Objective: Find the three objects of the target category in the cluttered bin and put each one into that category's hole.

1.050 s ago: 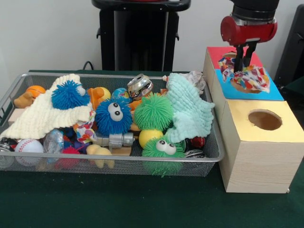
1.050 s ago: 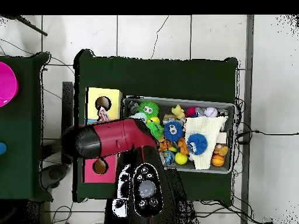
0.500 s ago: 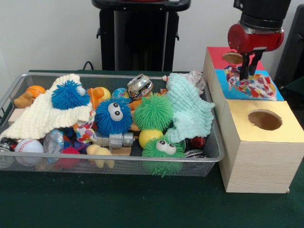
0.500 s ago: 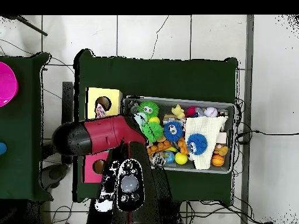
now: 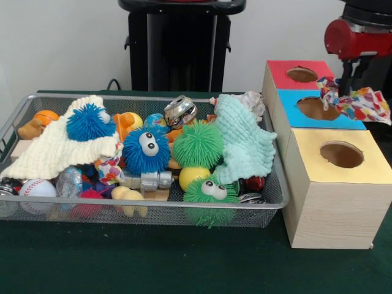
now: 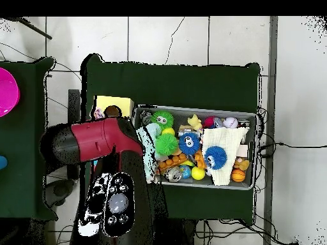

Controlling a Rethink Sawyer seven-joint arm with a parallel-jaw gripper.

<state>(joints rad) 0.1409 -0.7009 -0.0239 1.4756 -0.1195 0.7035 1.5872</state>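
A dark green desk (image 5: 184, 269) under a pale wall carries a wire bin (image 5: 269, 199) crammed with fuzzy balls, a cream cloth (image 5: 52, 150) and a mint cloth (image 5: 245, 144); right of it stands the wooden box (image 5: 334, 208) with red, blue and yellow holes. The tool (image 5: 349, 73) pinches a patterned cloth (image 5: 358, 101) by one edge; it looks light, limp and prone to snagging. A moment ago it lay over the blue hole; now it hangs off the box's right side
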